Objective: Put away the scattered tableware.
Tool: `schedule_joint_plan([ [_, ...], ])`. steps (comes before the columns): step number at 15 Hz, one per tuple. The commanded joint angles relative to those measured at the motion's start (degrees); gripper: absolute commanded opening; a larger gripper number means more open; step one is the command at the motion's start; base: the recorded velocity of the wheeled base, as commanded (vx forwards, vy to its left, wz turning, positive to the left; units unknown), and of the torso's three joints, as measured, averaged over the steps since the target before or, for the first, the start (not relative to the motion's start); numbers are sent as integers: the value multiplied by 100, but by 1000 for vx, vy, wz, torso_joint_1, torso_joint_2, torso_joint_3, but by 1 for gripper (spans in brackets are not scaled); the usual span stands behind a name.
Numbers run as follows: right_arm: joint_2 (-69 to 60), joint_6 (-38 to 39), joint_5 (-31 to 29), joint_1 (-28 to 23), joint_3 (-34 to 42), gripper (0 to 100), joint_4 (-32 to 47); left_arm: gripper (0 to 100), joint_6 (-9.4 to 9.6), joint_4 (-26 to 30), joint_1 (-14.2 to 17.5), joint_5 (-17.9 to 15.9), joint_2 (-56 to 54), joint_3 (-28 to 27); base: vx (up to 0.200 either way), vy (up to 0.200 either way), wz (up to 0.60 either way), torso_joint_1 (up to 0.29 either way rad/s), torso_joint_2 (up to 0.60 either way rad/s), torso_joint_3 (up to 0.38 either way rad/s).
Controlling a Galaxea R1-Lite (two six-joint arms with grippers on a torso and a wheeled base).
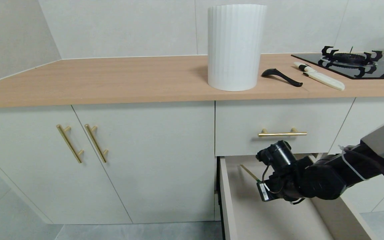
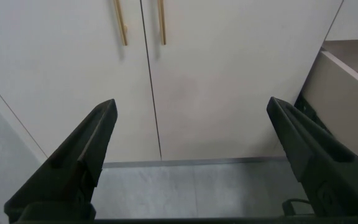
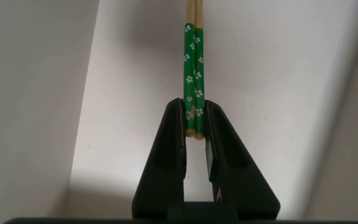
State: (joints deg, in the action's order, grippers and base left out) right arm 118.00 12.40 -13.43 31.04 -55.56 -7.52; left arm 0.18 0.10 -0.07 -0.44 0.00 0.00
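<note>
Holding a pair of chopsticks in the right end effector, clamped shut on the green flower-printed ends, bare wood sticking straight out ahead. Reading the long axis as in line with the fingers, so no sideways offset to correct. In the head view, running from the end effector toward the back and left wall of the open drawer, inside its bounds and below the closed drawer above. Cannot tell whether the far tips touch the drawer floor. Judging the next move as lower-and-release, sticks landing slantwise, roughly along the drawer's depth; watch for the tips catching the left wall. Seeing the left end effector spread wide and empty, low in front of the cabinet doors, just beside the open drawer's outer side. Noting a white knife and a black ladle on the surface, right of a white ribbed canister, near the hob, well above both arms; guessing the right arm as nearer to them.
</note>
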Motion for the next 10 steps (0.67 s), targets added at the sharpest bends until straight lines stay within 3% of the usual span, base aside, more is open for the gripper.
schedule_joint_plan([
  [1,161,-1,-1,8,2,0,-21,100,-1,-1,-1,0,9,0,0,0,0,0,0,0],
  [10,1207,43,-10,166,-25,0,-223,100,-1,-1,-1,0,9,-9,0,0,0,0,0,0],
])
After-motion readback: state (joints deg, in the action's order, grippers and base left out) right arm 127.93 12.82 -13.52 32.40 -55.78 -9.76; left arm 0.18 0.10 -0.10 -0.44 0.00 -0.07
